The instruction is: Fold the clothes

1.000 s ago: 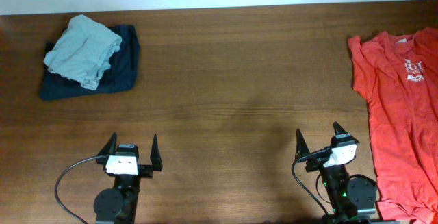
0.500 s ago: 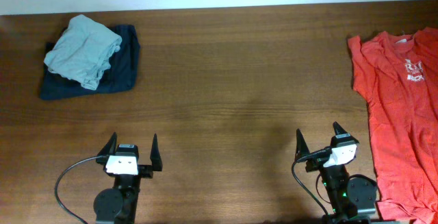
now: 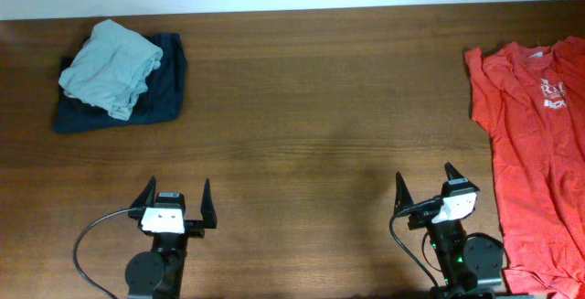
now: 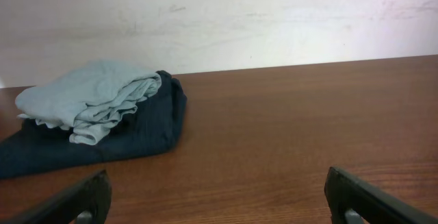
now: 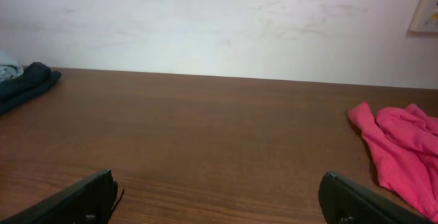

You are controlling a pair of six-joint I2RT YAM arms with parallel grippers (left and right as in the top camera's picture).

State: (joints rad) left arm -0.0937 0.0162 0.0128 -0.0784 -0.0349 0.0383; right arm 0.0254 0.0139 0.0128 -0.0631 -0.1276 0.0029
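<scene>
Lying spread right of the right gripper (image 3: 423,173), apart: coral T-shirt (image 3: 535,153).

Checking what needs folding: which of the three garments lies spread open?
The orange-red T-shirt at the right edge of the table, white lettering showing. The pale blue garment and the navy one beneath it sit bundled at far left.

A coral T-shirt (image 3: 530,134) lies spread at the wooden table's (image 3: 311,107) right edge, its white chest print too small to read. At far left, a pale grey garment (image 3: 110,66), possibly folded, sits on a navy garment (image 3: 164,98). The left gripper (image 3: 178,189) and right gripper (image 3: 425,176) stand wide, holding nothing.
</scene>
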